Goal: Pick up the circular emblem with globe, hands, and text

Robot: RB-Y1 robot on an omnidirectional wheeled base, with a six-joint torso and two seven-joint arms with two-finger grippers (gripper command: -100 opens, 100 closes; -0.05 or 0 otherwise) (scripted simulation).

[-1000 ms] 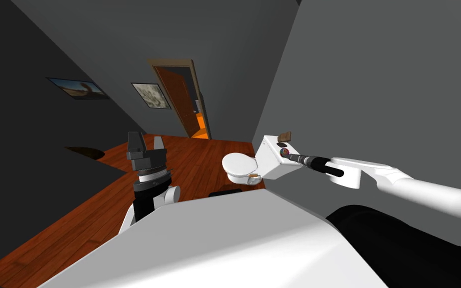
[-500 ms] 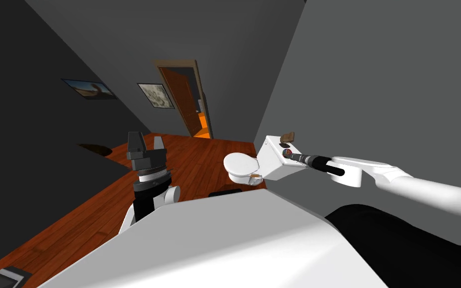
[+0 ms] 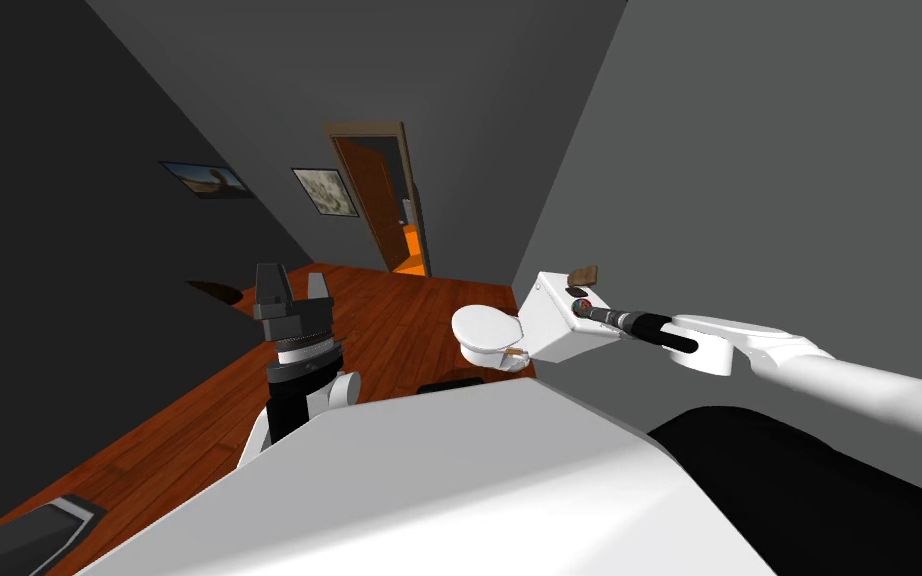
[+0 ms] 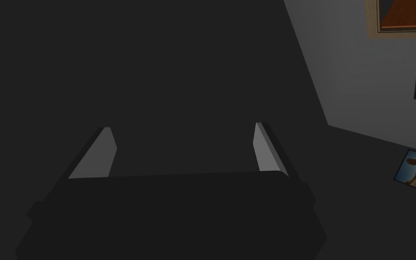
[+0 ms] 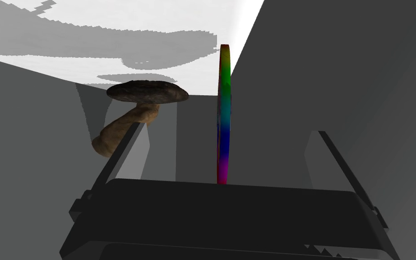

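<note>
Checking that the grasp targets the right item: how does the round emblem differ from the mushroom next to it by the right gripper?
The emblem is a thin flat disc with a rainbow-coloured edge, seen edge-on; the mushroom is brown and bulky, with a broad cap on a thick stem. The emblem sits between the right gripper's open fingers, touching neither; the mushroom is outside them, beyond one finger. Both are on the white toilet tank.

Head high, rolled; right wrist close; both show emblem [image 5: 223,113].
</note>
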